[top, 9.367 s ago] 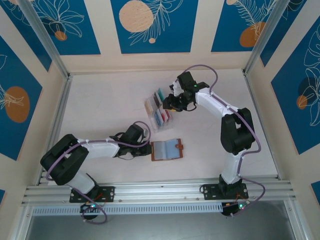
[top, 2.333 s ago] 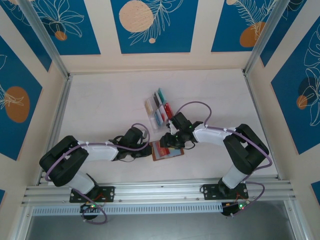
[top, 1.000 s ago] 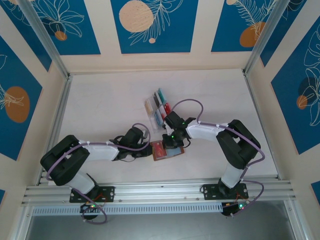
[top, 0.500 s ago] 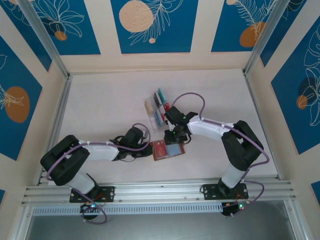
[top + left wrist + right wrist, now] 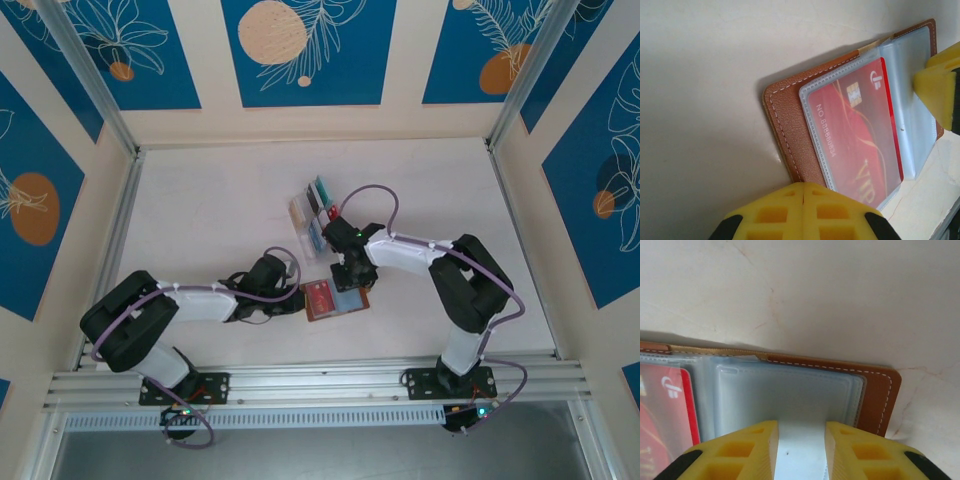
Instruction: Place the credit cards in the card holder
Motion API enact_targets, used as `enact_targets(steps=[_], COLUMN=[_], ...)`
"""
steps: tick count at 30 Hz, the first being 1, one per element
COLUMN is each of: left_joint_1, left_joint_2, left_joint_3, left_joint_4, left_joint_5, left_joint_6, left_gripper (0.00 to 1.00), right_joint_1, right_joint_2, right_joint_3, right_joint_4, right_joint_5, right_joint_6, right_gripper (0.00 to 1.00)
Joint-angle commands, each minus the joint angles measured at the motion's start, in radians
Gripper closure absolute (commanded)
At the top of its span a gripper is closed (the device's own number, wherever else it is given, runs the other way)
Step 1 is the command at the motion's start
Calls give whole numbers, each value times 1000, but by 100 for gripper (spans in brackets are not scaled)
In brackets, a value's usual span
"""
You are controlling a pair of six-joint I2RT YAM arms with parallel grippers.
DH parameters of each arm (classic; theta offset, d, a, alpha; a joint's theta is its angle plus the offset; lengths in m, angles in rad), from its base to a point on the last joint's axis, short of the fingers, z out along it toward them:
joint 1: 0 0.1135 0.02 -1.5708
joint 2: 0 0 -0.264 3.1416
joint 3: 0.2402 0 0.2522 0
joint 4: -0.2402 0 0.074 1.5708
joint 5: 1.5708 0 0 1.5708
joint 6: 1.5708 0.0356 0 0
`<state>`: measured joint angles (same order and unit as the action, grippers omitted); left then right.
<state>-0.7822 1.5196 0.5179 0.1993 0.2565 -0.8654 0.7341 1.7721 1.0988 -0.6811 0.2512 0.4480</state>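
Your top camera looks down from above the near edge onto the whole table. Your left wrist camera faces the holder's left half at very close range. Your right wrist camera looks closely at its right half. All three views share the holder.

Lab robot cell: railed table, panelled walls.

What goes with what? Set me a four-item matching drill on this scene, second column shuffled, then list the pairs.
1. red card
2. card holder
3. right claw
4. clear rack

A. open, over an empty pocket
B. tucked behind clear plastic
C. unfolded flat
D. on the far side of the holder

Pairs: 1-B, 2-C, 3-A, 4-D
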Motion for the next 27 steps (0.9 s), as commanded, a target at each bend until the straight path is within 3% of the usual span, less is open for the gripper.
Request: enact_targets(steps=[1, 8, 15, 21, 27], left_joint_1=[-14, -15, -14, -15, -23], left_joint_2=[32, 24, 15, 24, 40], left_joint_3=[-45, -46, -52, -41, -27], left_joint_4=[-138, -141, -144, -151, -149], left_joint_5=[-37, -39, -43, -29, -24], left_joint_6=[3, 5, 9, 30, 37], left_gripper=[100, 100, 100, 100, 100], right_joint_1=[22, 39, 41, 69, 99], right_joint_2=[44, 88, 28, -43, -85], right_joint_3=[24, -6, -27, -11, 29], right_joint_4=[-21, 6, 6, -45, -73], right_joint_5=[61, 41, 22, 69, 61], right_joint_6=[-7, 22, 41, 59, 67], right_gripper=[68, 71, 90, 100, 100])
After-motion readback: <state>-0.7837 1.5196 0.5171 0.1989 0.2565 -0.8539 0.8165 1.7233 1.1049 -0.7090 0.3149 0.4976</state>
